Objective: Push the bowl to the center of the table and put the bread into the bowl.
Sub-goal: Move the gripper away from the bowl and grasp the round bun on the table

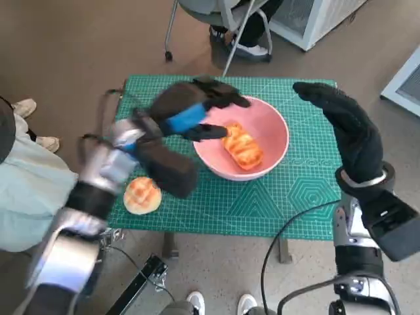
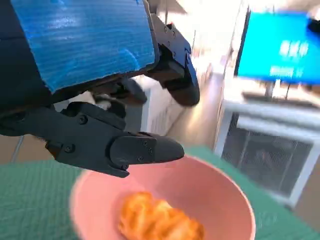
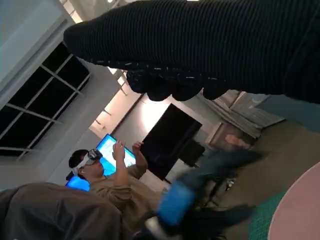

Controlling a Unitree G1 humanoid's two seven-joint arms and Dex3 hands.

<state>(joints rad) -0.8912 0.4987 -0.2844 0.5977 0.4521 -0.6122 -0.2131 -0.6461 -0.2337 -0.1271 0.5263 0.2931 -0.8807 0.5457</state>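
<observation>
A pink bowl [image 1: 272,134] stands near the middle of the green mat, a glazed bread [image 1: 242,146] lying inside it. In the left wrist view the same bread [image 2: 159,220] lies in the bowl [image 2: 235,200] below my fingers [image 2: 145,149]. My left hand [image 1: 194,111] hovers over the bowl's left rim, fingers spread, holding nothing. A second round bun [image 1: 142,195] sits on the mat near the front left edge. My right hand [image 1: 344,125] is raised over the table's right side, open and empty; the glove [image 3: 210,45] spans the top of the right wrist view.
The green cutting mat [image 1: 289,197] covers the small table. A chair [image 1: 220,16] and a person's feet stand beyond the far edge; another person's shoes [image 1: 29,121] are at the left. A person with raised hands [image 3: 107,172] shows in the right wrist view. Cables [image 1: 289,262] hang below.
</observation>
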